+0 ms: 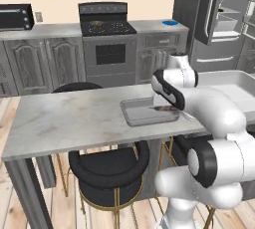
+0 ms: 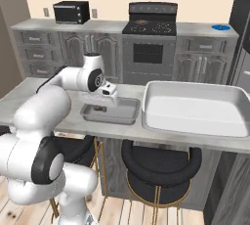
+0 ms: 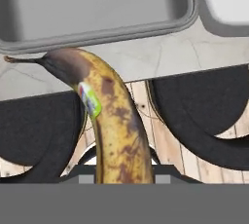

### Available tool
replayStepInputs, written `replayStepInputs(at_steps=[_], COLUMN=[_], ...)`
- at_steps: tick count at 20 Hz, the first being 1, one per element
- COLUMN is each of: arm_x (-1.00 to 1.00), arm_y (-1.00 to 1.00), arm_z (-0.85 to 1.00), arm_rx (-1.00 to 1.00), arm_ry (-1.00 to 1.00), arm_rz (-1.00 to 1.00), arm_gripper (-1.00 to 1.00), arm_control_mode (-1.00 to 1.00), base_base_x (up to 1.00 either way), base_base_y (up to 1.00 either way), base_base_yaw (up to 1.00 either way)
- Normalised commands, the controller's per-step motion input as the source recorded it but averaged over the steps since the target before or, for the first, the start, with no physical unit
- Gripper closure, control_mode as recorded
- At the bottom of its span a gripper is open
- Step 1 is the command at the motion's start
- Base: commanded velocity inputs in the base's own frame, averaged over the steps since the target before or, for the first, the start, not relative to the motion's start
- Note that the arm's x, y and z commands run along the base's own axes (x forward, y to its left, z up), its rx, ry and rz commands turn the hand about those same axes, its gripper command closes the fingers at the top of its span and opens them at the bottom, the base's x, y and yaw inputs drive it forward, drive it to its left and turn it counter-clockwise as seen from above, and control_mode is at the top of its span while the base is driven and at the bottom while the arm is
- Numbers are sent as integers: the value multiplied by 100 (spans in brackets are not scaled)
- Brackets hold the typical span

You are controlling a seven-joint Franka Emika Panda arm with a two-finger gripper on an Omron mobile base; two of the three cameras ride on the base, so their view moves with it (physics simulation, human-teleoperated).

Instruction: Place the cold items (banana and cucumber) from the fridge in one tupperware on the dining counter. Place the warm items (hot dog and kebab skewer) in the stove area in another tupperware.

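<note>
My gripper (image 3: 124,177) is shut on a ripe banana (image 3: 114,121), yellow with brown spots and a small sticker. Its dark stem end points away from the near counter edge. In the right base view the gripper (image 2: 105,99) hangs over the near rim of a small grey tupperware (image 2: 122,114) on the dining counter (image 2: 58,116). This container (image 3: 97,9) is empty in the hand view, and the banana's tip is short of its rim. A larger pale tupperware (image 2: 195,109) sits just to its right. The arm covers part of the small tupperware (image 1: 144,116) in the left base view. The cucumber is out of view.
Black round stools (image 1: 109,166) (image 2: 158,163) stand under the counter's near edge. Behind the counter are the stove (image 1: 107,26), a toaster oven (image 2: 71,11) and grey cabinets. The fridge (image 1: 224,19) stands open at the far right.
</note>
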Motion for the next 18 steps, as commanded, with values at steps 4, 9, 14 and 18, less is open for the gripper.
replayStepInputs(at_steps=[4,9,14,18], arm_x=[100,97,79,67], arm_y=[-40,-1,-2,-1], arm_z=[-30,-10,-22,-46], arm_rx=[0,0,0,0], arm_ry=[20,15,1,-9], arm_rz=[20,10,16,3], arm_gripper=[100,100,100,100], arm_control_mode=[-100,-100,-100,-100], base_base_x=[0,0,0,0], base_base_y=[0,0,0,0], base_base_yaw=[0,0,0,0])
